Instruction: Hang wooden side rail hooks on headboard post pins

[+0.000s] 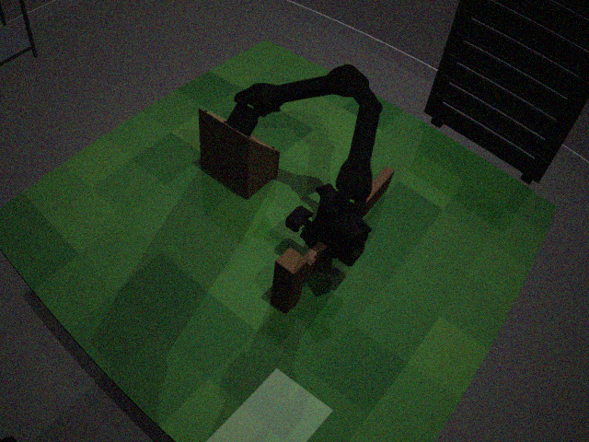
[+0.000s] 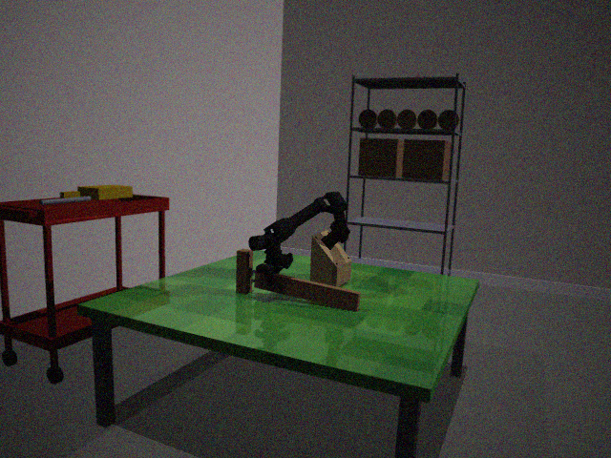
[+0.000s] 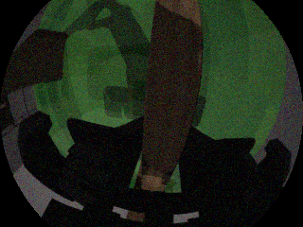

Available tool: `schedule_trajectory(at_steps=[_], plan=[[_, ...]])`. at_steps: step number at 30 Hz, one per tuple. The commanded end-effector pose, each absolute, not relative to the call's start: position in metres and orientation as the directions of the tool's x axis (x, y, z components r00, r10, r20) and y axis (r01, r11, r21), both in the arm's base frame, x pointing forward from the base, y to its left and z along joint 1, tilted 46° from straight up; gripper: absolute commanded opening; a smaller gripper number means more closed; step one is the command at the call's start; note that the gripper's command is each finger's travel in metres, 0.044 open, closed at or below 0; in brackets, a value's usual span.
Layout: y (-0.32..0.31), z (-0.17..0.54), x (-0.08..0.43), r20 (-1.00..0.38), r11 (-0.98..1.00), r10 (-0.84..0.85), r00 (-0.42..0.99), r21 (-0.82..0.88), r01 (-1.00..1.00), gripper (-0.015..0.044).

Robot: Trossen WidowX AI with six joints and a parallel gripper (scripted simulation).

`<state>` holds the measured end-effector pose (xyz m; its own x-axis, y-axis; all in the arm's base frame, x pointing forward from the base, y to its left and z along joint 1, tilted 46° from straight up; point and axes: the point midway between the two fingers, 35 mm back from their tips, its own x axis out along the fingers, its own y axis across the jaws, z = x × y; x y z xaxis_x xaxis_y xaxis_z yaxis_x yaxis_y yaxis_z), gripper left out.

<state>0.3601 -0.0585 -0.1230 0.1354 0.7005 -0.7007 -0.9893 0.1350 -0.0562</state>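
Note:
The brown headboard post [image 1: 286,287] [image 2: 243,271] stands upright on the table. The wooden side rail [image 1: 379,186] [image 2: 321,290] [image 3: 172,76] slopes down from its raised hook end near the post to its far end, which rests on the table. A narrow gap with small dark parts shows between rail and post in the exterior view. Hooks, pins and slot are too small and dark to tell whether they touch. My gripper [image 2: 269,280] [image 3: 162,119] is shut on the rail close to its hook end, with one finger on each side. In the top view the fingertips are hidden.
A wooden block with a sloping top [image 1: 228,157] [image 2: 326,266] stands at the arm's base. The green patchwork table [image 1: 418,285] [image 2: 221,325] carries everything. A pale patch [image 1: 281,404] lies at the bottom of the top view. A red cart [image 2: 108,209] stands beyond the table.

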Motion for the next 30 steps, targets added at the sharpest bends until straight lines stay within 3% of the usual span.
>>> schedule_trajectory(at_steps=[1, 30], plan=[[-0.0637, -0.1247, 0.3588, -0.705, 0.144, 0.695, 0.144, -0.059, -0.988, 0.0], [-0.0671, -0.1247, 0.3603, -0.705, 0.144, 0.694, 0.144, -0.059, -0.988, 0.0]])
